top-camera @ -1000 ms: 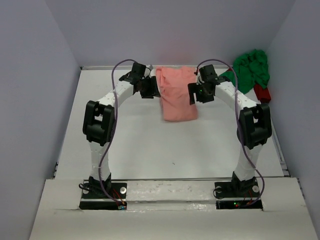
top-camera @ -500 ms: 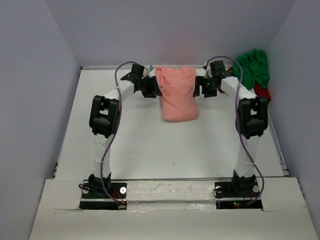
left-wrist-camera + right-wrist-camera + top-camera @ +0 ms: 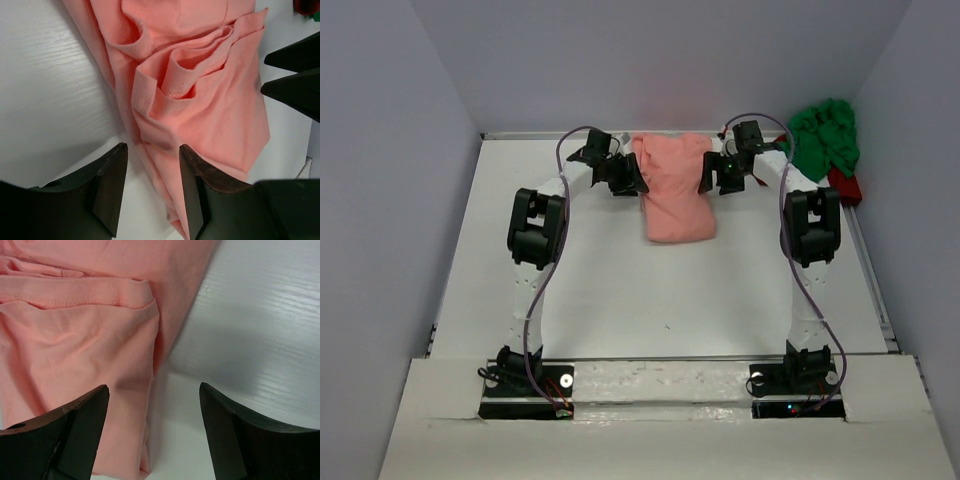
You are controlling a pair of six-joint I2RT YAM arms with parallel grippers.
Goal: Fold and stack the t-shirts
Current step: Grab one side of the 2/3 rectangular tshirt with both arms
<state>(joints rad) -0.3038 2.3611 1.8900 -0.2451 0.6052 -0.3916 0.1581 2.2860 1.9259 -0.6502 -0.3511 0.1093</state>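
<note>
I'm looking at a plain salmon pink t-shirt [image 3: 676, 196] and a plain bright green t-shirt [image 3: 826, 134] on the white table [image 3: 590, 285]. My left gripper [image 3: 151, 165] and right gripper [image 3: 152, 400] are black, and the other cloth [image 3: 846, 188] is red.

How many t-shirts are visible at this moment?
2. The salmon pink t-shirt lies partly folded at the far middle of the table. The green t-shirt is bunched in the far right corner. A red item beside it might be more clothing.
</note>
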